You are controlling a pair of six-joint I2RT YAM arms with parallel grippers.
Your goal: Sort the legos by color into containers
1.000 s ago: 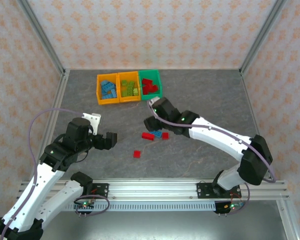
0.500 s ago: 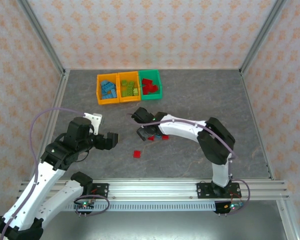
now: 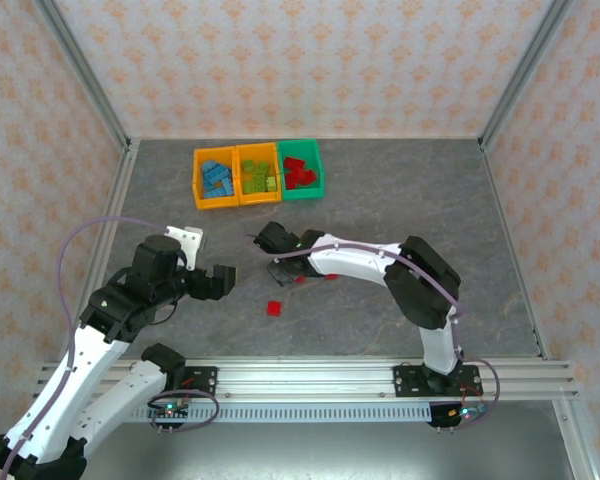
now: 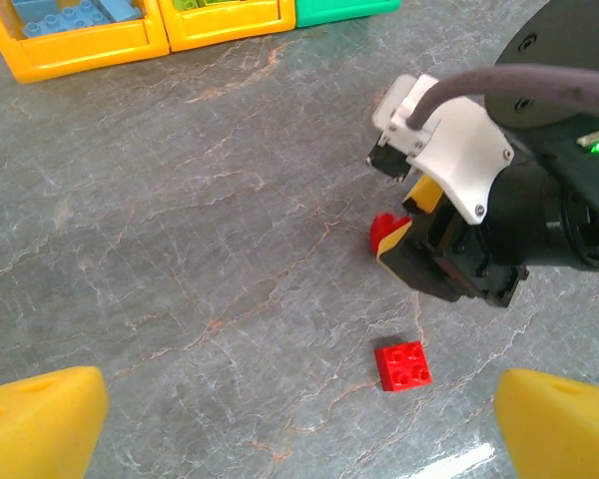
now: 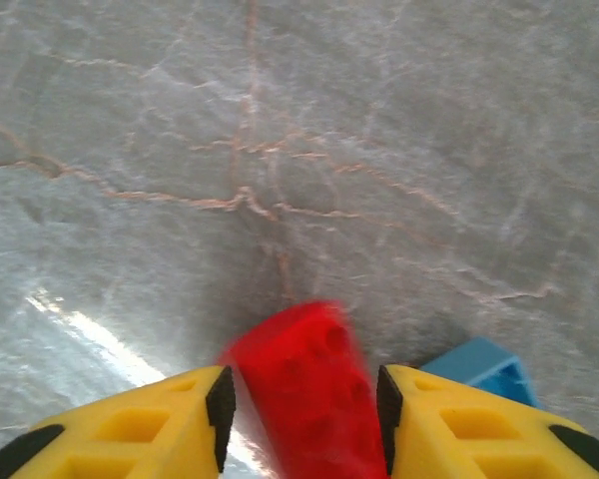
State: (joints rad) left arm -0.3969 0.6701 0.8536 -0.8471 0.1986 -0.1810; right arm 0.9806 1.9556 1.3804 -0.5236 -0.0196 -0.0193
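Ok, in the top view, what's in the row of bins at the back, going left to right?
First orange bin, holding blue legos → second orange bin, holding lime legos → green bin, holding red legos.

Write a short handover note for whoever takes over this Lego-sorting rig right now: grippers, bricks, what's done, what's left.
Left gripper: open, empty.
Right gripper: part open around a red brick at the table, a blue brick beside it.
Done: blue, green and red bricks lie sorted in the three bins.
Left: those two bricks, plus two loose red bricks, one of them nearer the arms.
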